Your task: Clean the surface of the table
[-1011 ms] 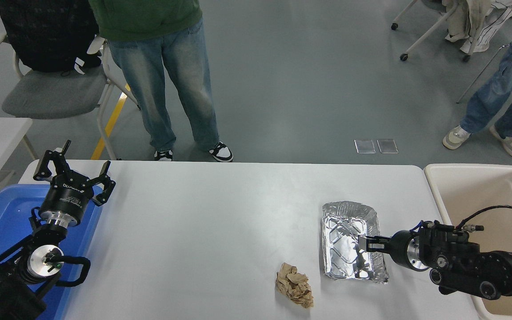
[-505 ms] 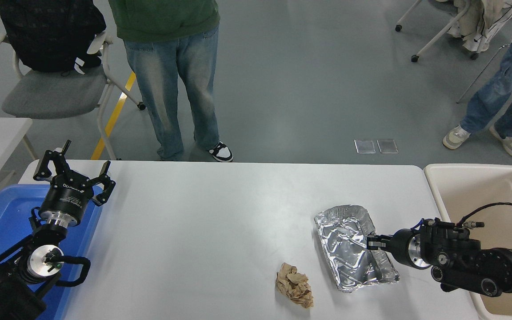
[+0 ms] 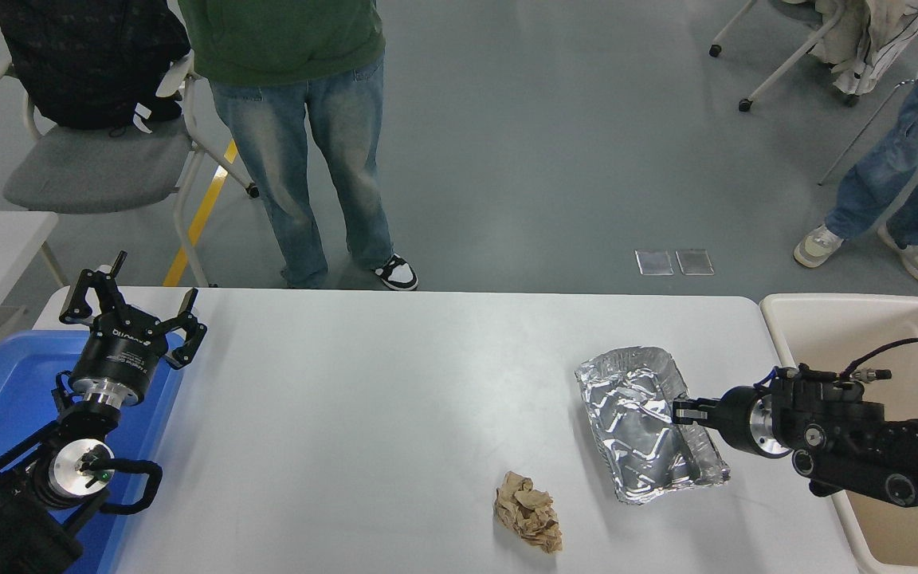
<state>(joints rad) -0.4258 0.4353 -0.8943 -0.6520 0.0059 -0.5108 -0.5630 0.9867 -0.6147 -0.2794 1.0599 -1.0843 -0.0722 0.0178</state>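
Between the closed jaws of the right gripper [image 3: 680,412], the right-hand rim of a crumpled foil tray [image 3: 644,422] is being pinched, the black arm reaching in from the right edge over a beige bin [image 3: 825,319] that is standing just beside the bench. The tray is sitting tilted, its far end nearer the bench's back edge and its near end skewed toward the bin, most of it lying to the left of the jaws on the white bench surface [image 3: 395,399]. Ahead of those jaws to the left and nearer the camera, a wad of crumpled brown paper [image 3: 528,510] is lying apart from the tray. Far to the left of the working jaws, the left gripper [image 3: 132,315] is hanging parked over the rim of a blue bin [image 3: 5,383] at the bench's left end, its jaws spread open and holding nothing. Beyond the bench's far edge, a person in jeans and a green top [image 3: 300,119] is standing beside a grey chair [image 3: 84,151], and another person's legs [image 3: 897,159] are showing at the upper right.
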